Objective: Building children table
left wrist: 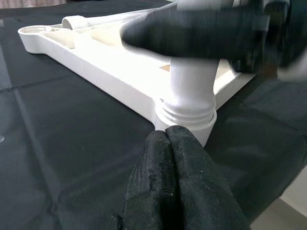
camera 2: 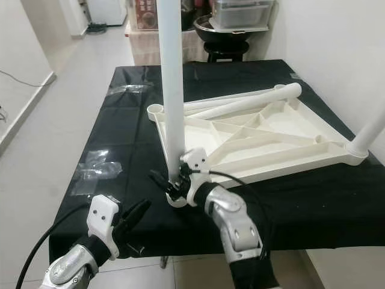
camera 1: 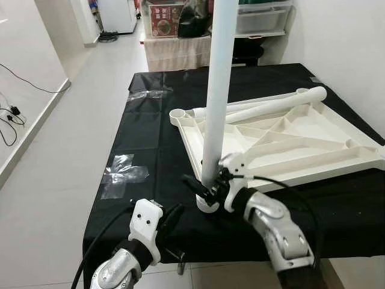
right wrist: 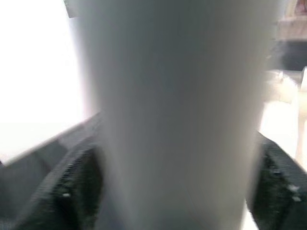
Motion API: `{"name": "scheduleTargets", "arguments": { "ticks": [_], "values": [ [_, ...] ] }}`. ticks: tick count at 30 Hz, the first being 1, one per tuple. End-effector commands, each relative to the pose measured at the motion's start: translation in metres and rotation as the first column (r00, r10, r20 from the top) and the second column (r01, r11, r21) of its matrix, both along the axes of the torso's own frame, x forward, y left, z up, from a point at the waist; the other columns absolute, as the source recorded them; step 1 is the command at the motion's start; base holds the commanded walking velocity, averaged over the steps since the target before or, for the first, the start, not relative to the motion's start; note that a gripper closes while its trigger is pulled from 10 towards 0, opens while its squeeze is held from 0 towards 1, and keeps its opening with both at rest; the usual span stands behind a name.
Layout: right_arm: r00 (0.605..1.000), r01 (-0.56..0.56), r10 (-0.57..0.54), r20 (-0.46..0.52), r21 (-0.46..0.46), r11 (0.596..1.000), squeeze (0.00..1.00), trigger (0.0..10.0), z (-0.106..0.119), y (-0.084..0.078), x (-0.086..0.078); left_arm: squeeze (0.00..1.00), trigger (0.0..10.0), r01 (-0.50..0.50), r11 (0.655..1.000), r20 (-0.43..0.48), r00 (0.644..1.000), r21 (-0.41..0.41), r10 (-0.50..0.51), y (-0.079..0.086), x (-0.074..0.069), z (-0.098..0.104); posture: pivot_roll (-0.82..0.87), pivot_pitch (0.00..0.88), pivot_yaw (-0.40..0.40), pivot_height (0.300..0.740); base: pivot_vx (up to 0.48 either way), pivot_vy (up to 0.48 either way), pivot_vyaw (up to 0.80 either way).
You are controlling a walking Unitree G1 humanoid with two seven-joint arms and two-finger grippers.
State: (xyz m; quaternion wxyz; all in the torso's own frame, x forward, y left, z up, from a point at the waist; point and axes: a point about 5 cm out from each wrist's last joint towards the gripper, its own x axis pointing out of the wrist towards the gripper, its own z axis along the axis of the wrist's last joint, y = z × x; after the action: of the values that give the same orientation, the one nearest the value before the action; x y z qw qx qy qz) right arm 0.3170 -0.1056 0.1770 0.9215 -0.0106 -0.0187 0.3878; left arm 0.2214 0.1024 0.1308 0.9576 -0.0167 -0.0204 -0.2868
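A white children's table top [camera 1: 301, 141] lies upside down on a black-clothed table [camera 1: 150, 144]. One white leg [camera 1: 218, 90] stands upright in the near corner socket [camera 1: 207, 206]. My right gripper [camera 1: 207, 189] is open around this leg just above the socket; the right wrist view has the leg [right wrist: 177, 115] close up between the black fingers [right wrist: 72, 187]. My left gripper [camera 1: 174, 217] hovers at the table's front edge, left of the socket, shut and holding nothing. Its fingers [left wrist: 177, 182] point at the leg base [left wrist: 189, 96]. Two more legs [camera 1: 277, 103] lie along the top's far side.
Another leg [camera 2: 367, 135] stands at the top's right corner. An open socket [camera 1: 178, 114] sits at the far left corner. Clear tape patches [camera 1: 123, 174] stick to the cloth. Bare floor [camera 1: 60, 168] runs along the left; shelves and boxes [camera 1: 180, 24] stand behind; a wall is right.
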Motion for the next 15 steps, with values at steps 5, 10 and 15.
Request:
{"name": "scheduleTargets", "arguments": {
  "ticks": [5, 10, 15],
  "values": [
    [1.000, 0.003, -0.001, 0.026, -0.074, 0.997, 0.00, 10.0, 0.015, -0.022, 0.022, 0.00, 10.0, -0.008, 1.000, 0.002, 1.000, 0.007, 0.008, 0.000, -0.001, -0.001, 0.05, 0.104, 0.008, 0.740, 0.000, 0.000, 0.00],
    [0.996, -0.058, 0.065, 0.056, -0.125, 0.990, 0.00, 10.0, 0.027, -0.040, 0.033, 0.00, 10.0, -0.014, 1.000, 0.005, 1.000, 0.007, 0.014, 0.001, -0.002, 0.000, 0.06, 0.111, 0.010, 0.740, 0.000, 0.000, 0.00],
    [1.000, 0.008, -0.007, 0.008, -0.062, 0.998, 0.00, 10.0, 0.039, -0.053, 0.052, 0.00, 10.0, -0.014, 1.000, 0.002, 1.000, 0.010, 0.014, 0.003, -0.004, 0.000, 0.09, 0.117, 0.018, 0.740, 0.000, 0.000, 0.00]
  ]
}}
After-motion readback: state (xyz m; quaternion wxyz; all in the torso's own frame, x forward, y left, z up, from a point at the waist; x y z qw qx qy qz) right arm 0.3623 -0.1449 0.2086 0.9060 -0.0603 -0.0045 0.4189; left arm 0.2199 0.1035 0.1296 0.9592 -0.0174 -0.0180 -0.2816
